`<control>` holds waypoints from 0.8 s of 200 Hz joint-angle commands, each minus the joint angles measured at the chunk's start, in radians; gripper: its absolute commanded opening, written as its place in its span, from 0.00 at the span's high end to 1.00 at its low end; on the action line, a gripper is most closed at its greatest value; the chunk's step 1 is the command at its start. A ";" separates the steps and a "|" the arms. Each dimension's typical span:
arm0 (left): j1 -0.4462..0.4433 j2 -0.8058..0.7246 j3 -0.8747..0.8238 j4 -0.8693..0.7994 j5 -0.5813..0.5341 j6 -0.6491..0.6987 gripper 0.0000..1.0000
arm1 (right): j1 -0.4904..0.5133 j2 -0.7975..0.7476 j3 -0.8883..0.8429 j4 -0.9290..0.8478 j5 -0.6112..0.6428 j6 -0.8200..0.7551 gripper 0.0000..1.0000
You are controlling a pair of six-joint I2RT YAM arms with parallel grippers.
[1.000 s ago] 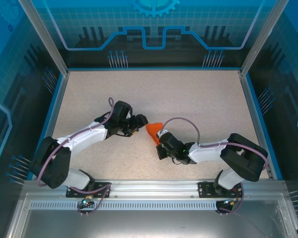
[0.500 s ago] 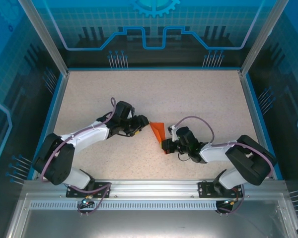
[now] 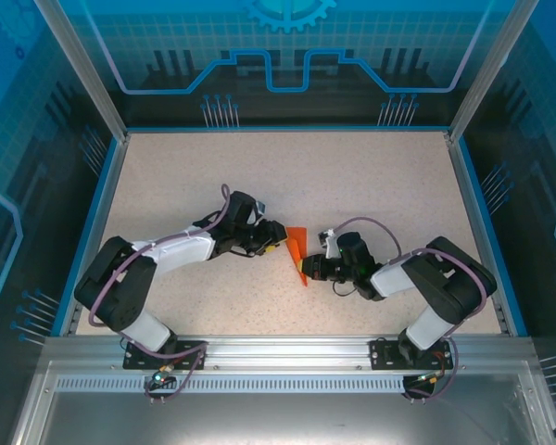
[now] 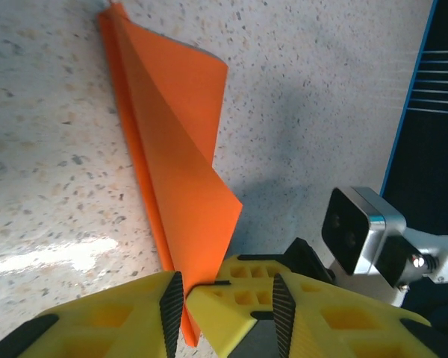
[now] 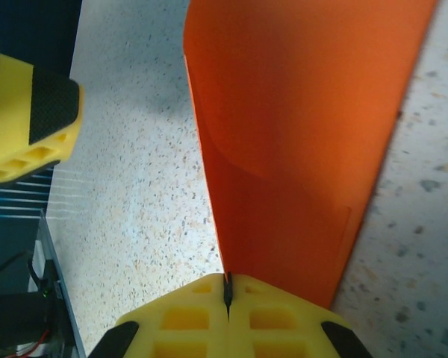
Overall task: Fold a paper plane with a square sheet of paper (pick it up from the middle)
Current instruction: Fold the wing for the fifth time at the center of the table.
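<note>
The square sheet of paper is folded into a narrow orange wedge in the middle of the table, its point towards the near edge. My right gripper is shut on the wedge's near end; in the right wrist view the paper rises straight out of the closed jaws. My left gripper comes in from the left. In the left wrist view its jaws stand apart, straddling the paper's near end and the right gripper's yellow fingertips. Its left pad hovers above the paper.
The speckled tabletop is ringed by a blue rim and glass walls. An aluminium rail runs along the near edge. The right wrist's camera housing sits close behind the left fingers.
The left gripper has moved right up to the paper and its jaws have narrowed. The right gripper has swung round, and the paper now lies as a slim wedge.
</note>
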 commanded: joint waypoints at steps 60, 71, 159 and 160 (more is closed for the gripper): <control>-0.046 0.126 0.031 0.179 0.116 0.012 0.62 | -0.053 0.119 -0.016 0.160 -0.080 0.156 0.96; -0.047 0.140 0.038 0.194 0.123 0.013 0.62 | -0.056 0.135 -0.017 0.175 -0.086 0.165 0.96; -0.050 0.228 0.089 0.208 0.126 0.047 0.62 | -0.068 0.052 -0.014 0.076 -0.071 0.129 0.90; -0.051 0.229 0.089 0.209 0.126 0.047 0.62 | -0.067 0.050 -0.014 0.071 -0.071 0.128 0.90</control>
